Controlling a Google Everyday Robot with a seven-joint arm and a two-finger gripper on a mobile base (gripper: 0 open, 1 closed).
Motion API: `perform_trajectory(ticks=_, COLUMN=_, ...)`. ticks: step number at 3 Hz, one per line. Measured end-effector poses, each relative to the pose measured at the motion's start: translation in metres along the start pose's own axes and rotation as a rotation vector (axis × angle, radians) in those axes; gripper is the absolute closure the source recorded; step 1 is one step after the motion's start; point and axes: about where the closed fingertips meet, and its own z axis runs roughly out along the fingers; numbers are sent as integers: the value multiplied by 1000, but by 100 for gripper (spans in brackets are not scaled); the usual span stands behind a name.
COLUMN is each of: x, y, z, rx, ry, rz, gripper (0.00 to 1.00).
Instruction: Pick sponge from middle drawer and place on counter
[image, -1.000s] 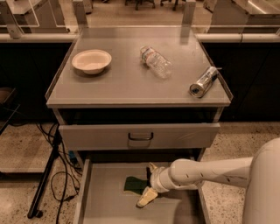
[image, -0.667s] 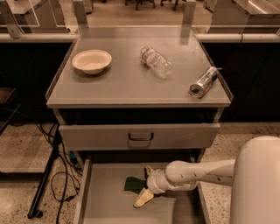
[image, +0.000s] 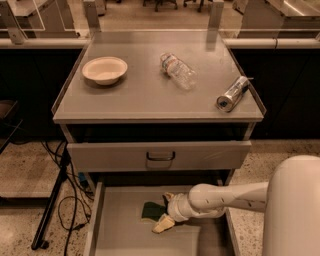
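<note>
The sponge (image: 148, 210) lies dark green face up on the pale floor of the open middle drawer (image: 120, 235), near the back. My gripper (image: 165, 211) reaches in from the right, low inside the drawer. It is open, with one pale finger (image: 168, 196) behind the sponge's right end and the other (image: 163, 224) in front of it. The sponge's right end sits between the fingers and is partly hidden by them. The grey counter (image: 145, 95) is the cabinet top above.
On the counter stand a cream bowl (image: 104, 69) at the left, a clear plastic bottle (image: 178, 70) lying in the middle and a silver can (image: 232, 94) lying at the right. A shut drawer front with a loop handle (image: 160, 156) overhangs the open drawer. Cables and a stand (image: 50, 210) are on the floor at the left.
My gripper has slid left inside the drawer, so its fingers now straddle the sponge's right end. The sponge has not moved.
</note>
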Motion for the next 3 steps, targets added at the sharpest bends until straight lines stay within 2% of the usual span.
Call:
perform_trajectory(ticks=1, x=0, y=0, z=0, rx=0, ry=0, rz=0, gripper=50)
perform_trajectory(ticks=3, x=0, y=0, z=0, rx=0, ry=0, rz=0, gripper=96)
